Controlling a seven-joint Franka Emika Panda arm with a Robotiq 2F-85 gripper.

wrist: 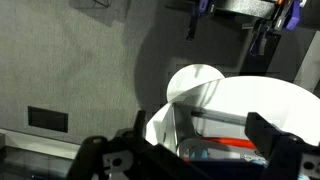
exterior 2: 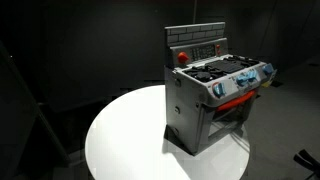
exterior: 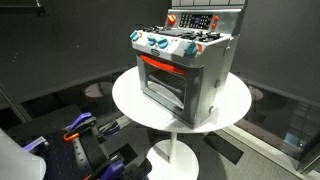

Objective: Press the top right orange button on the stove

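Your fingers (wrist: 272,140) spread wide and empty, the round white worktop (wrist: 265,100) beyond them, toy stove (exterior 2: 215,100) standing on that worktop, orange button (exterior 2: 181,57) at the end of its raised back panel (exterior 2: 200,40), well apart from your fingers

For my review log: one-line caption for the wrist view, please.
Open gripper, well short of the toy stove on the round white table.
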